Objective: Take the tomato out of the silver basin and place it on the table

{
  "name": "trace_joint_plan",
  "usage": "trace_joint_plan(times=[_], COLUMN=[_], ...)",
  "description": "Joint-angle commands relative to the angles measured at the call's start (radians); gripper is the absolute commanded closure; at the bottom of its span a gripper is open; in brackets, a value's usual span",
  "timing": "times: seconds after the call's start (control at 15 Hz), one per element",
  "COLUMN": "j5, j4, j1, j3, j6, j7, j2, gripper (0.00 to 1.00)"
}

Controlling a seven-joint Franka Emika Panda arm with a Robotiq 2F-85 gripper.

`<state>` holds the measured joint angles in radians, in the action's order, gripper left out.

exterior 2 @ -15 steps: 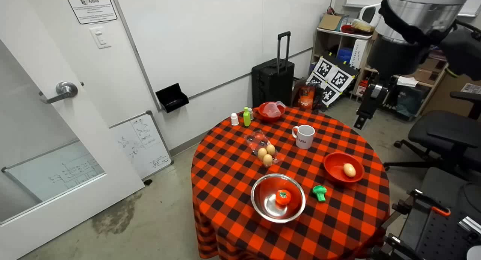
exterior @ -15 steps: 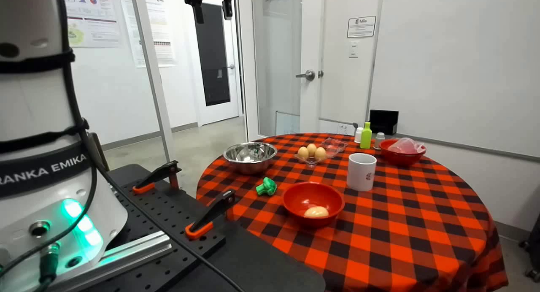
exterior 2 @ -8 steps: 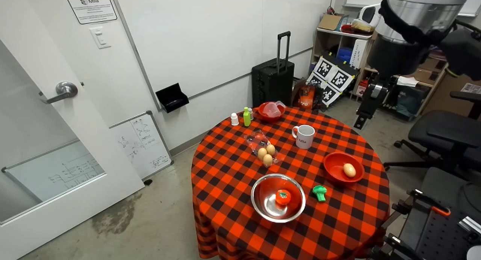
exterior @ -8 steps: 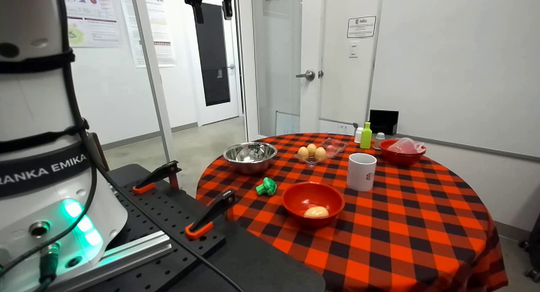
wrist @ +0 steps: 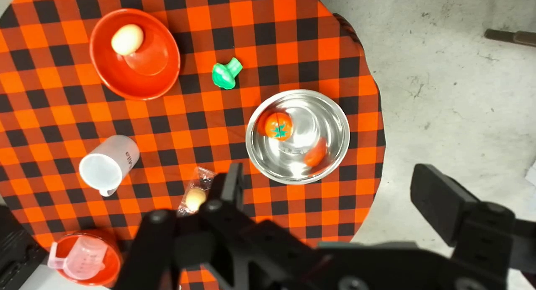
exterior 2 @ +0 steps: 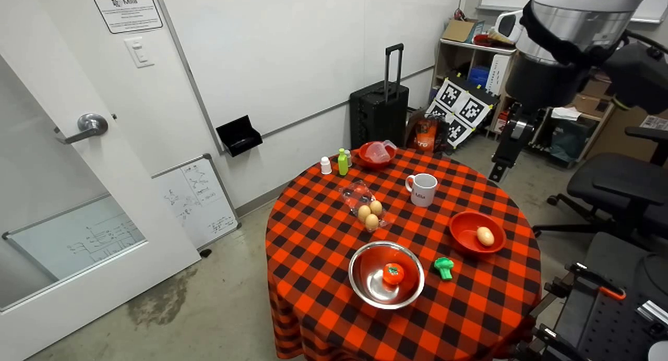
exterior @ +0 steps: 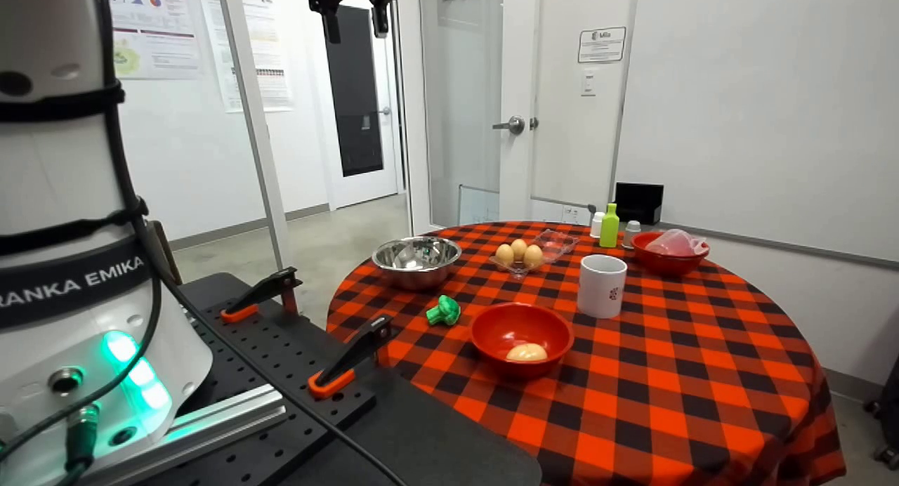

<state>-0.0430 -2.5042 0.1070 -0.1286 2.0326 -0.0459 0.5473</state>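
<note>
Inside the silver basin (wrist: pixel 307 114), the tomato (wrist: pixel 278 126); well above basin height, the gripper (exterior: pixel 357 36), empty, jaws wide apart.

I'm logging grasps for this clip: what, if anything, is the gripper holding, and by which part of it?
Nothing is held: the gripper hangs open and empty, and the tomato lies in the silver basin.

Wrist view down onto the table (wrist: pixel 201 130), both exterior views obliquely across it
</note>
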Motion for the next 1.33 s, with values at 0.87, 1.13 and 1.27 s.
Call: trace_joint_plan(times=[0.87,1.13,1.27], j5=[-0.026,-0.083,-0.120], j4=[0.165,0.223,0.252], j1=[-0.013,-0.021,-0.027], j3=[0.067,0.054,0.043], j6=[0.297,0.327,0.340], j7=[0.230,0.265,0.284], j2=[-0.549,-0.684,-0.745], gripper=[0.00,0.00,0.00])
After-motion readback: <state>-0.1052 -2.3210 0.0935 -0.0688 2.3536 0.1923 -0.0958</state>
